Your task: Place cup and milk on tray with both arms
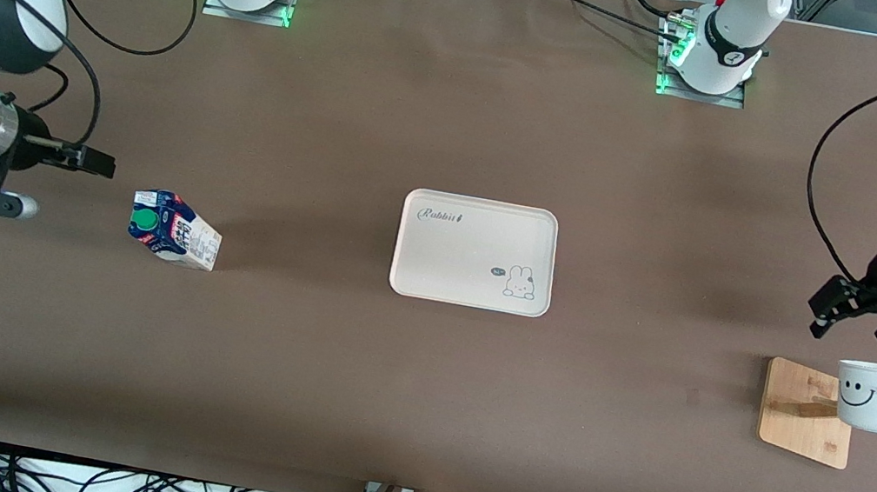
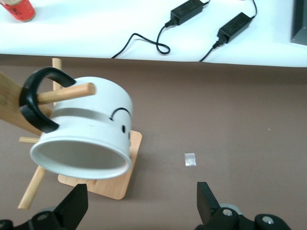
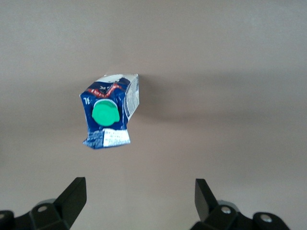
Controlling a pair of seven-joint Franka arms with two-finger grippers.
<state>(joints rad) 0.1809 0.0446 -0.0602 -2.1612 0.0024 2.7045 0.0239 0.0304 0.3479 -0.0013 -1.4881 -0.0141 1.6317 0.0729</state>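
Observation:
The cream tray (image 1: pixel 449 261) lies at the middle of the table with nothing on it. The milk (image 1: pixel 174 229) stands on the table toward the right arm's end. My right gripper (image 1: pixel 98 162) hovers open and empty close beside it. In the right wrist view the milk (image 3: pixel 109 117) shows its green cap ahead of the open gripper (image 3: pixel 140 196). The cup (image 1: pixel 876 397) hangs by its black handle on a peg of a wooden rack at the left arm's end. My left gripper (image 1: pixel 852 327) is open just above it. In the left wrist view the cup (image 2: pixel 91 124) is ahead of the gripper (image 2: pixel 141 201).
The wooden rack (image 1: pixel 803 414) has a flat base (image 2: pixel 112 184) and several pegs sticking out. A small scrap of tape (image 2: pixel 190 159) lies on the table near the rack. Cables and power adapters (image 2: pixel 232 24) lie on the white surface along the table's front edge.

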